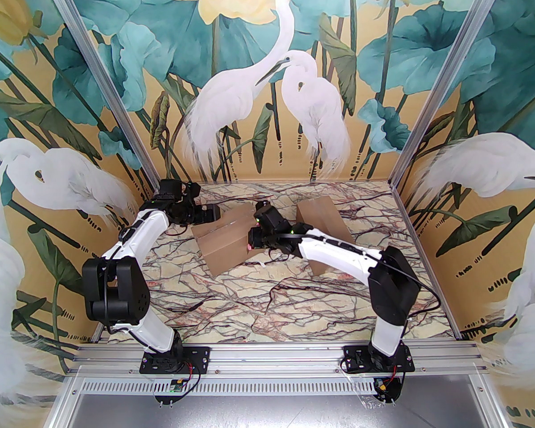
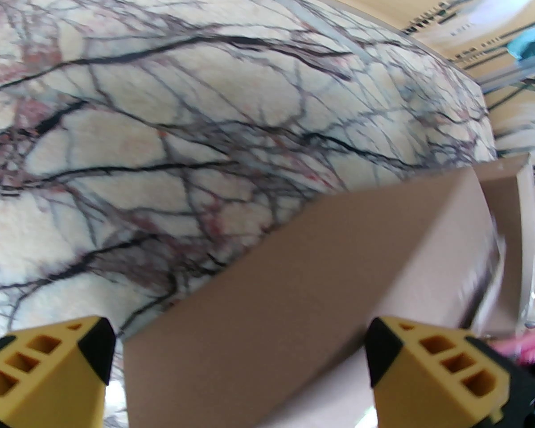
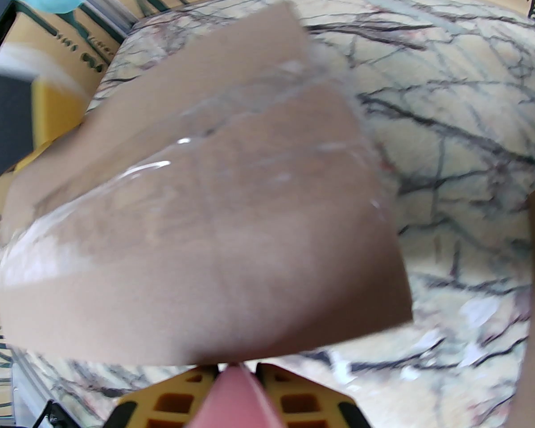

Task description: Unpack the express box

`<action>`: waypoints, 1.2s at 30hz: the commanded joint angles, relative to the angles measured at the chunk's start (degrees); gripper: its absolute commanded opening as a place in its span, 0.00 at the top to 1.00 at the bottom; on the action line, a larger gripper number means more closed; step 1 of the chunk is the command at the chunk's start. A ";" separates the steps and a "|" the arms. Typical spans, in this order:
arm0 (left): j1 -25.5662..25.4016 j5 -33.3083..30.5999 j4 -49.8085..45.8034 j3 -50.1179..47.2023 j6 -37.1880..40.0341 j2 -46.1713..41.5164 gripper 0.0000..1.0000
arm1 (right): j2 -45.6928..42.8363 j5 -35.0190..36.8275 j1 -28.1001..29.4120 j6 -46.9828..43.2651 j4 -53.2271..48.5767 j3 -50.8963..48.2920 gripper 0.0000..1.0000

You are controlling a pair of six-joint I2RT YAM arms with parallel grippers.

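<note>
Box (image 1: 223, 243): brown cardboard, approx. centre of table (image 1: 267, 301), clear tape (image 3: 183, 181) across upper face.

L gripper (image 2: 240, 350): at far-left end of box, jaws spread wide, one finger either side of box edge in wrist view. Contact w/ cardboard: cannot tell.

R gripper (image 3: 236, 372): at right side of box, jaws narrow, clamped on pink item (image 3: 234, 395). Item type: not identifiable. Tip just beside box wall.

2nd box (image 1: 323, 214): same cardboard, right of first, apart from it, partly behind R arm.
</note>
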 commanded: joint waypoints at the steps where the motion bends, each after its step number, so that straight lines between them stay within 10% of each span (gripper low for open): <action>1: -0.27 5.76 -2.39 -4.29 -1.13 -5.41 0.02 | 3.21 4.18 -1.12 -8.97 -6.32 6.62 1.00; 13: -4.70 11.63 -0.77 -15.10 -6.64 -15.07 0.04 | 18.08 8.09 -1.30 -27.24 -14.96 29.68 1.00; 27: -14.68 9.57 5.94 -24.77 -20.93 -27.40 0.05 | 22.59 -10.97 -2.39 -35.40 -6.18 35.00 1.00; 36: -16.81 -6.26 2.48 -22.84 -5.00 -35.84 0.11 | 16.96 -7.46 -9.40 -20.62 -3.91 35.49 1.00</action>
